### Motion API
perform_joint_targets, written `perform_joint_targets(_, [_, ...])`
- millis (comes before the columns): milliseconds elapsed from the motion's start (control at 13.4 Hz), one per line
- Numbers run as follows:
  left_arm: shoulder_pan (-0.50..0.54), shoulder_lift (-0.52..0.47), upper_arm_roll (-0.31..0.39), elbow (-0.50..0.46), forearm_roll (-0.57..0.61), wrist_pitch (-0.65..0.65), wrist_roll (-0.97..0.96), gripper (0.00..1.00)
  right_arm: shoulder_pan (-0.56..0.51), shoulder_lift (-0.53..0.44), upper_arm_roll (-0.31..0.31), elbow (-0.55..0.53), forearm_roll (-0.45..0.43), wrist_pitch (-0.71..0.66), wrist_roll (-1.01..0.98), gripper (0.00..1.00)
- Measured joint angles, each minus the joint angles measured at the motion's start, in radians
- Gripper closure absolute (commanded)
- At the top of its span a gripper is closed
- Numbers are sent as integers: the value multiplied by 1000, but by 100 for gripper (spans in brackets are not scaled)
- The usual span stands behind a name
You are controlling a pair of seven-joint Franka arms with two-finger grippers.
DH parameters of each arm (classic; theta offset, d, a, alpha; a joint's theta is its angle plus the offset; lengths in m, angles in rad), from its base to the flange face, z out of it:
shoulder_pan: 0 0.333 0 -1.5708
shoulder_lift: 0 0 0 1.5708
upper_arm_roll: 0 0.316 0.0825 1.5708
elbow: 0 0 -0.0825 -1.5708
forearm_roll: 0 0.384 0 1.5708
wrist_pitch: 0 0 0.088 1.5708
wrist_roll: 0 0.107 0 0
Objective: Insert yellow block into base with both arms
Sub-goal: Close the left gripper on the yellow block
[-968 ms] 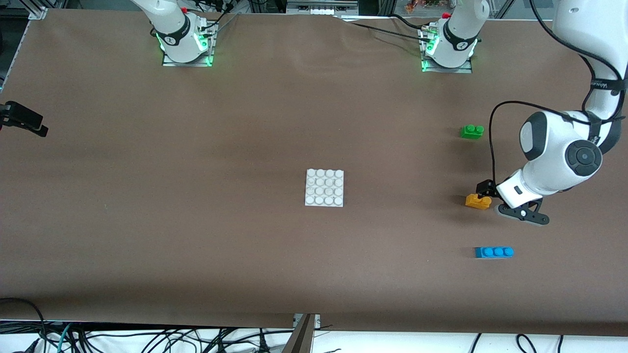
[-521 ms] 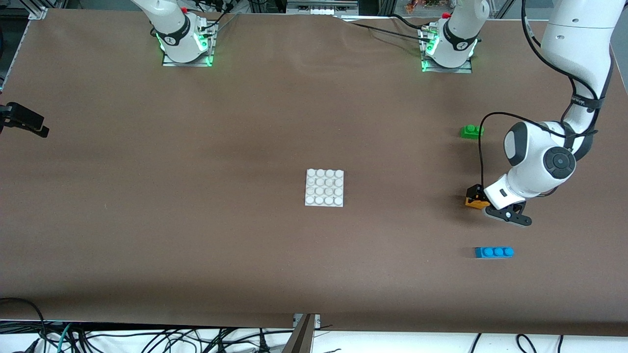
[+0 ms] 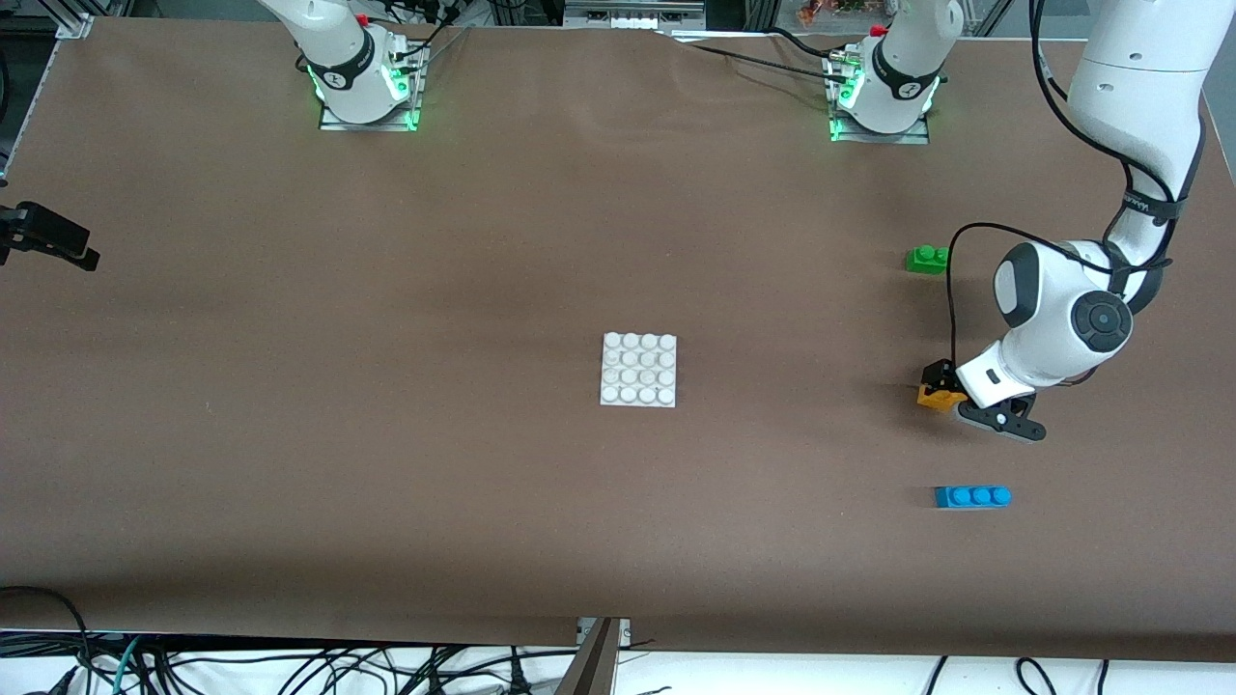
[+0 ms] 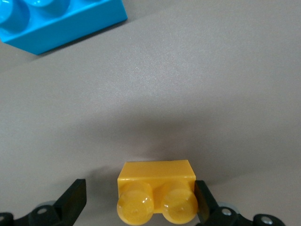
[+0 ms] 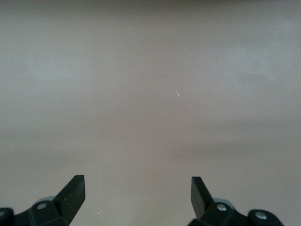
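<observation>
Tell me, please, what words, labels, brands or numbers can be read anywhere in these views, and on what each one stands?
None can be read.
Band on the left arm: a short print, too small to read.
Round marks on the two arm bases: too small to read.
The yellow block, the base and the other bricks: no lettering visible.

Open brown table surrounds the base at mid-table, leaving free passage on every side. Obstacles cluster toward the left arm's end: the green brick, the yellow block and the blue brick, each well apart from the next. The left gripper is down at the block, fingers spread, one touching its side and a gap at the other. The right gripper, fingers apart, hangs over bare table.
</observation>
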Motion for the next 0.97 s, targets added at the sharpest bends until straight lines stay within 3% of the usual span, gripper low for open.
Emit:
perform_joint_targets(223, [0, 1, -1, 0, 0, 1, 0, 1, 0, 0, 0, -1, 0, 0, 0, 0])
perform_joint_targets(596, [0, 9, -5, 0, 0, 6, -1, 42, 2, 0, 4, -1, 0, 0, 0, 0])
perform_joint_targets(968, [1, 8, -6, 0, 0, 7, -1, 42, 6, 0, 5, -1, 0, 0, 0, 0])
